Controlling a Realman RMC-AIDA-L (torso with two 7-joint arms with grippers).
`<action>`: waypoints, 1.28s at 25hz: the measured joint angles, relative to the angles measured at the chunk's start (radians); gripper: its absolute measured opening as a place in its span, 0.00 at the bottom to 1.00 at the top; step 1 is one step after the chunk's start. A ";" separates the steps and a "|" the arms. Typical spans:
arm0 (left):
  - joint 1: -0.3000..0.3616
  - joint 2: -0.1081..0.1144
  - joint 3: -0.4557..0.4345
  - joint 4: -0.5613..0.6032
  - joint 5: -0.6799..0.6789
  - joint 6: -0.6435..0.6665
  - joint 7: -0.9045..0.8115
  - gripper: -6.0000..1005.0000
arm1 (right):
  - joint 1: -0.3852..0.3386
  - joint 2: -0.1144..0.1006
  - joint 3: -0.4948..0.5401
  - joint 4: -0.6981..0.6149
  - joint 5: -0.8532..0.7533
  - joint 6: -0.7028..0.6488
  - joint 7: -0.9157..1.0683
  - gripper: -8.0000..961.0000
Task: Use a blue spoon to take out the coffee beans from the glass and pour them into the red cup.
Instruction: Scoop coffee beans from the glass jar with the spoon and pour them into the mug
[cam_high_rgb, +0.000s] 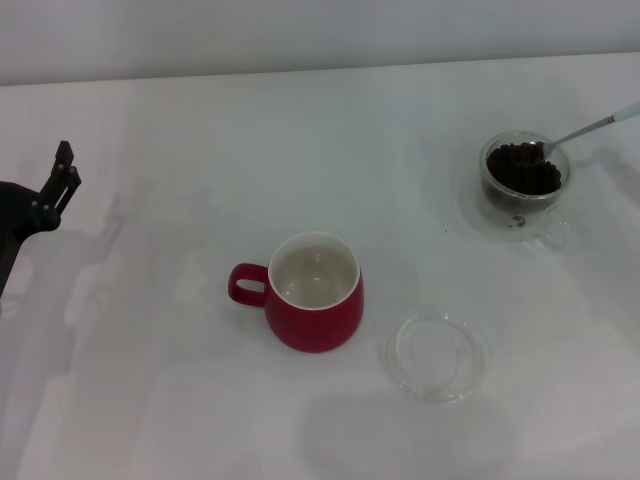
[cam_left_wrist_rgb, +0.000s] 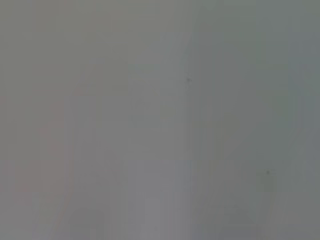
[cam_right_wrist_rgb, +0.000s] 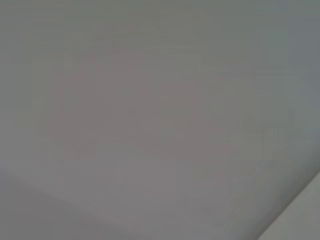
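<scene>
Blue spoon (cam_high_rgb: 590, 128) rests in the glass (cam_high_rgb: 524, 170), bowl down in the coffee beans (cam_high_rgb: 522, 168), shiny metal neck and pale handle slanting up and off the far right edge of the head view. So its long axis runs from the glass toward the far right. The glass is clear and double-walled, and stands on a flat clear saucer (cam_high_rgb: 478, 215) at far right of the white bench (cam_high_rgb: 180, 130). Beans are dark, oval and heaped.

Red cup (cam_high_rgb: 314, 291): glossy, rounded, white inside, empty, loop handle pointing left; near centre, well apart from the glass. A second clear round saucer (cam_high_rgb: 436, 356) lies just right of it.

Left hand (cam_high_rgb: 58, 180) hangs at the far left edge, grasping nothing; whether released or clenched, cannot tell. Right hand isn't visible. Both wrist views show only blank grey.

The spoon lies far right, and the right hand most likely holds it already.
</scene>
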 joint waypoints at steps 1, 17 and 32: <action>0.000 0.000 0.000 0.000 0.001 0.000 0.000 0.84 | 0.000 0.000 0.000 0.000 0.000 0.006 0.000 0.16; 0.003 0.000 0.009 0.009 0.005 -0.001 0.000 0.84 | 0.000 0.014 -0.010 0.010 -0.005 0.100 0.010 0.16; 0.015 -0.001 0.011 0.012 0.029 -0.001 0.000 0.84 | 0.008 0.053 -0.132 0.022 -0.014 0.139 -0.011 0.16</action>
